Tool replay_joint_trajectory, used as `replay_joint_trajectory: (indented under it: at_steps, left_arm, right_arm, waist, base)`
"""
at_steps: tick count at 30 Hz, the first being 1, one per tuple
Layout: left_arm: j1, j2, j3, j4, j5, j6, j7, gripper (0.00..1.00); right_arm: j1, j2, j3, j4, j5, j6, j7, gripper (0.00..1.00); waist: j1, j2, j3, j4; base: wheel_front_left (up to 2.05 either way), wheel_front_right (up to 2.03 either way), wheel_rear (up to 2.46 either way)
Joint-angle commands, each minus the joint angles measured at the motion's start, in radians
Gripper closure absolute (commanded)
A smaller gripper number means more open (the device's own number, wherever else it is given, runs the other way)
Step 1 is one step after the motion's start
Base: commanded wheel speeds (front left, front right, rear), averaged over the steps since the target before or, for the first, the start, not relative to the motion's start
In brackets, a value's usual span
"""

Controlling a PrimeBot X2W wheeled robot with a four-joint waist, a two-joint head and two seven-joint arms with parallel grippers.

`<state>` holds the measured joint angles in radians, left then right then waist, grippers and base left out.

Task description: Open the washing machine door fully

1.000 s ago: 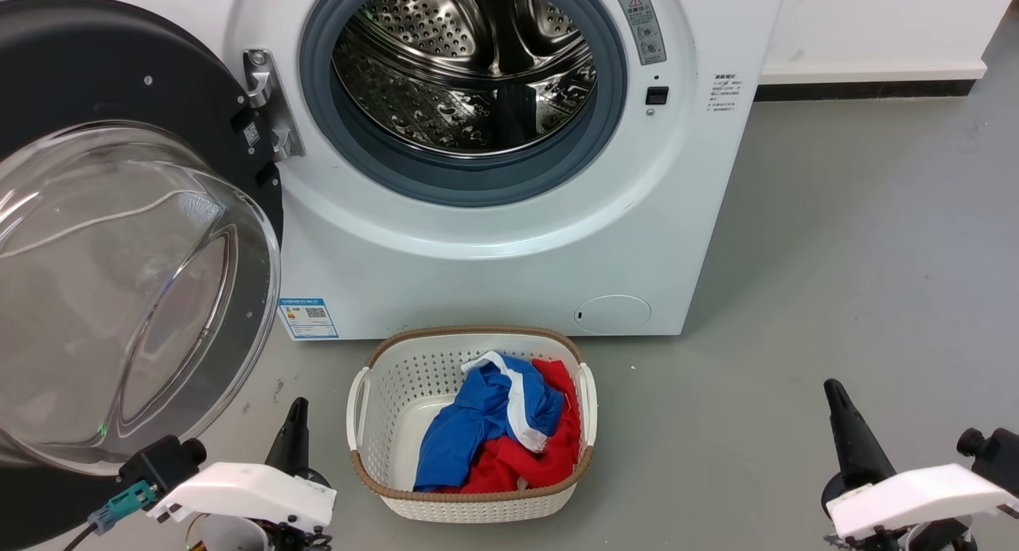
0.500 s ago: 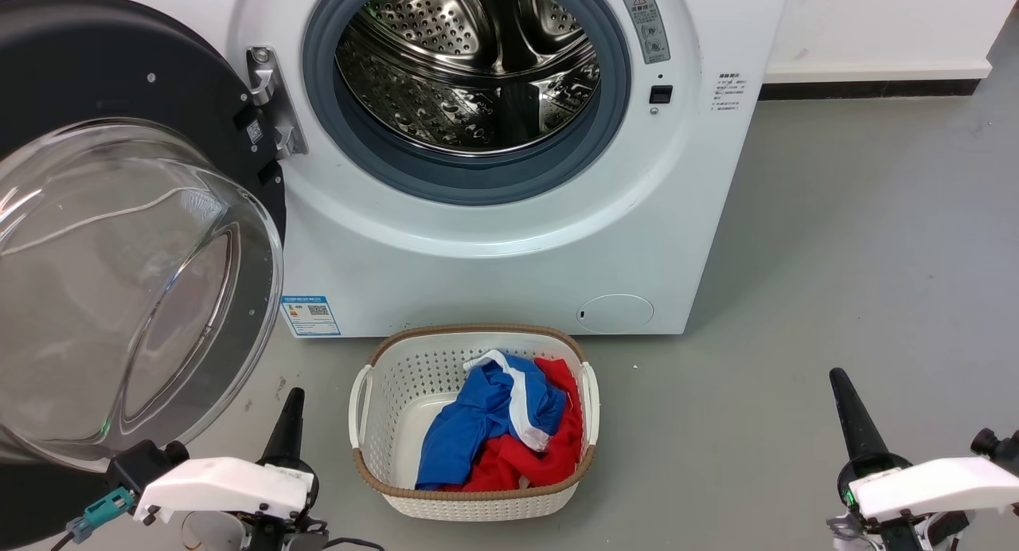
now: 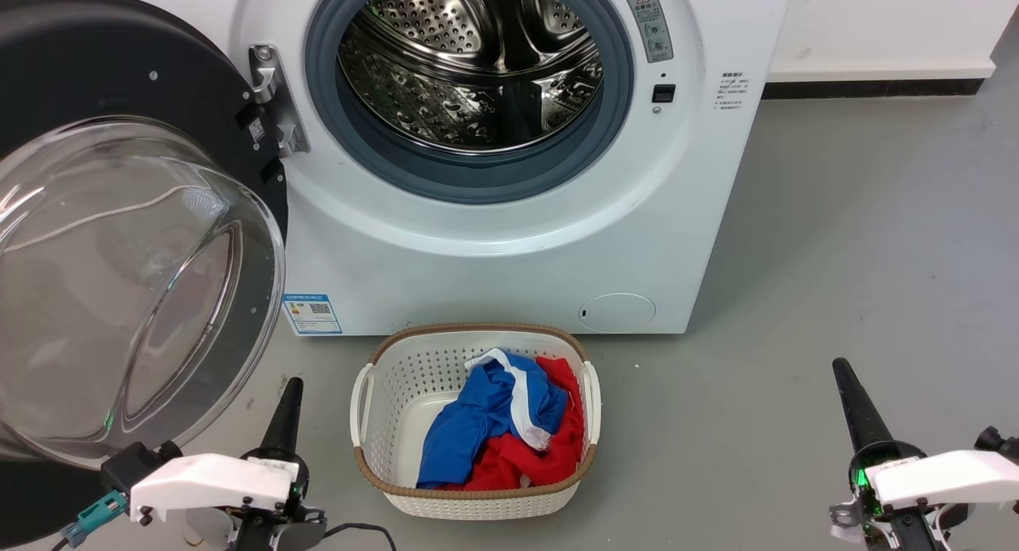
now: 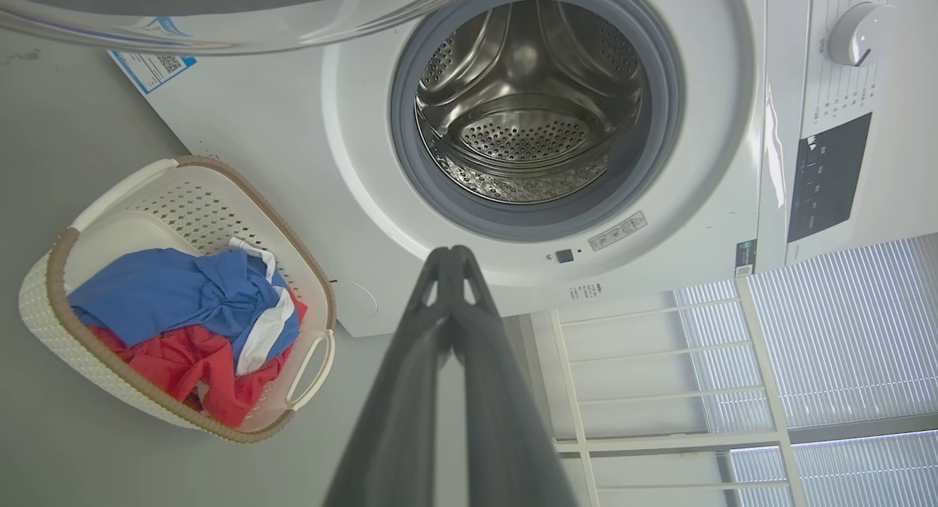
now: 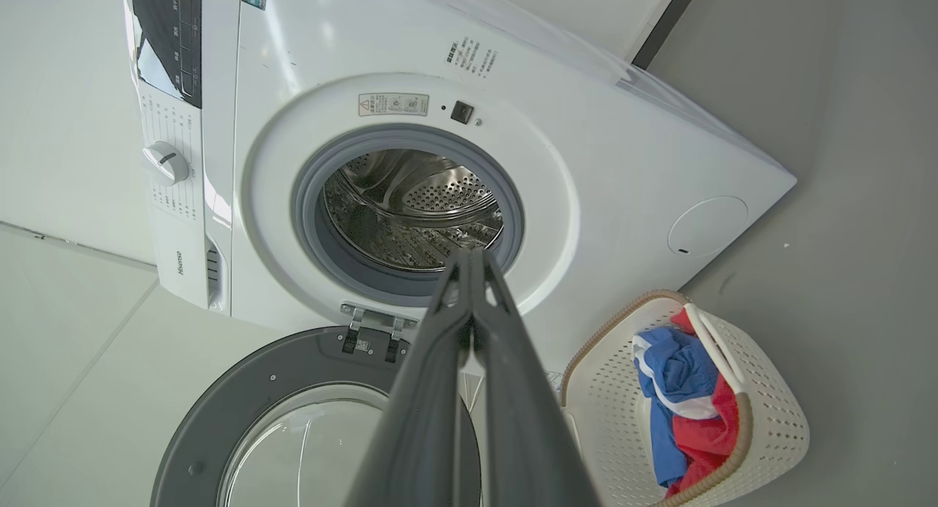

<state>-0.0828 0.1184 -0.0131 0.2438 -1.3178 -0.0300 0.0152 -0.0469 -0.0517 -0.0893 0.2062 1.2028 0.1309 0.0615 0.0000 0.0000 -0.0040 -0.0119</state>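
Washing machine door (image 3: 135,240) open; basket (image 3: 474,329) nearby.

The washing machine door (image 3: 135,240) hung left of the washing machine (image 3: 478,272). A laundry basket (image 3: 478,505) sat before the machine, clothes (image 3: 486,431) lying in it.

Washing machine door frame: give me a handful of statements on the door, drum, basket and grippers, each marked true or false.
1. The washing machine door hangs open on the robot's left of the drum. True.
2. The clothes lie inside the drum. False: the drum is empty; the clothes are in the basket.
3. The left gripper grips the door's rim. False: its fingers are shut on nothing.
4. The basket stands on the floor before the washing machine. True.
5. The right gripper is shut and empty. True.
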Motion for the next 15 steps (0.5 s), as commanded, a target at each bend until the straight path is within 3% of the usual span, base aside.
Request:
replay_joint_trajectory:
  at_steps: [1,15]
  left_arm:
    - [-0.02,-0.002,0.014,-0.006,-0.02,-0.011,0.007,1.0]
    - [-0.024,-0.022,0.05,-0.004,-0.109,-0.042,0.037,1.0]
  right_arm:
    - [-0.024,0.002,-0.004,-0.001,0.028,0.0,0.004,1.0]
    - [-0.04,0.002,-0.011,0.011,0.15,0.0,0.02,1.0]
  waist:
    - [0.0,0.0,0.0,0.0]
    - [0.0,0.0,0.002,0.004]
  base:
    - [0.0,0.0,0.0]
    - [0.0,0.0,0.0]
